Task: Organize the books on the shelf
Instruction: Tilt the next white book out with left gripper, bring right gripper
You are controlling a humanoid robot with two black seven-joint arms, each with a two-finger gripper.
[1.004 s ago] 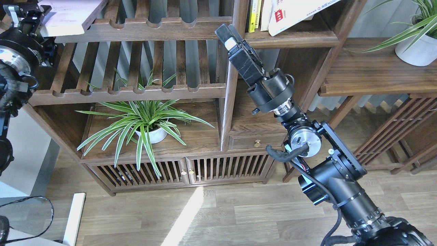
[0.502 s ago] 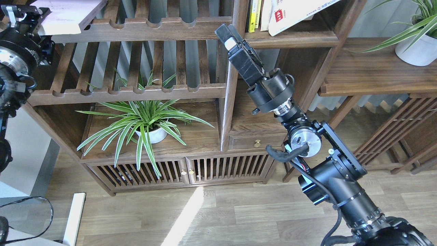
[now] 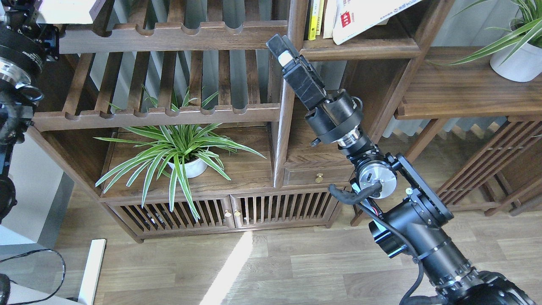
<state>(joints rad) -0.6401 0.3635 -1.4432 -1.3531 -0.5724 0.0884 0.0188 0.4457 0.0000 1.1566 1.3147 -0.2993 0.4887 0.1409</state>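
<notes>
My left gripper (image 3: pixel 26 12) is at the top left corner, partly cut off by the view's edge. It is shut on a pale lilac-white book (image 3: pixel 70 9), held above the upper slatted rack; only the book's lower edge shows. My right gripper (image 3: pixel 277 43) is shut and empty. It points up and to the left, just in front of the shelf (image 3: pixel 360 47). On that shelf a large white book with a small red label (image 3: pixel 368 17) leans to the left against thin yellow upright books (image 3: pixel 316 19). The red-and-dark book is out of view.
Two slatted racks (image 3: pixel 169 114) fill the bookcase's left half. A spider plant in a white pot (image 3: pixel 184 159) stands below them. A small drawer (image 3: pixel 319 176) sits under my right wrist. A lower wooden side unit (image 3: pixel 465 91) at right carries a potted plant (image 3: pixel 514 59).
My left gripper has risen with the pale book, which has slid mostly past the top edge. My right arm has shifted slightly left; its gripper is nearly unmoved.
</notes>
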